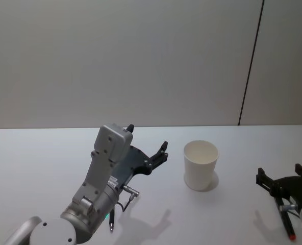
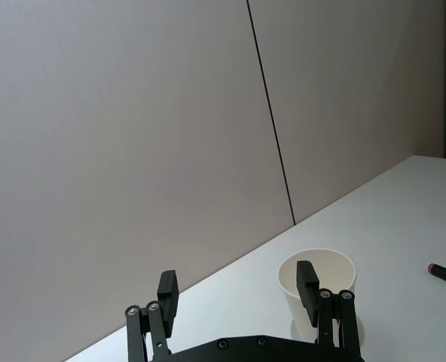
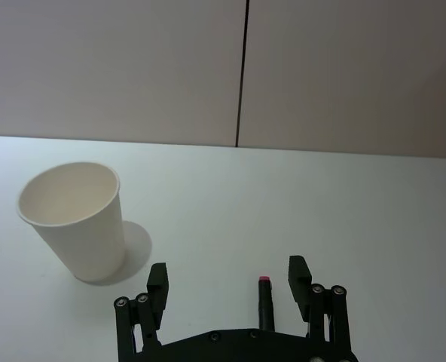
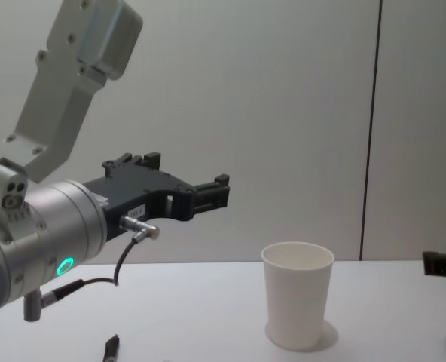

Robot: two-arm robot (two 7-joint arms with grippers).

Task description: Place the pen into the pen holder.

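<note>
The pen holder (image 1: 201, 164) is a plain white paper cup standing upright on the white table, also seen in the chest view (image 4: 298, 302). A dark pen (image 1: 288, 227) with a red end lies on the table at the front right. My right gripper (image 1: 279, 176) hovers open just over it. In the right wrist view the pen (image 3: 264, 302) lies between the spread fingers (image 3: 298, 277), untouched, with the pen holder (image 3: 76, 219) farther off. My left gripper (image 1: 147, 138) is raised and open to the left of the pen holder, holding nothing.
A second dark pen (image 1: 110, 222) lies on the table under my left arm, at the front left; it is also in the chest view (image 4: 110, 348). A plain wall with a dark vertical seam (image 1: 250, 61) closes off the table's far edge.
</note>
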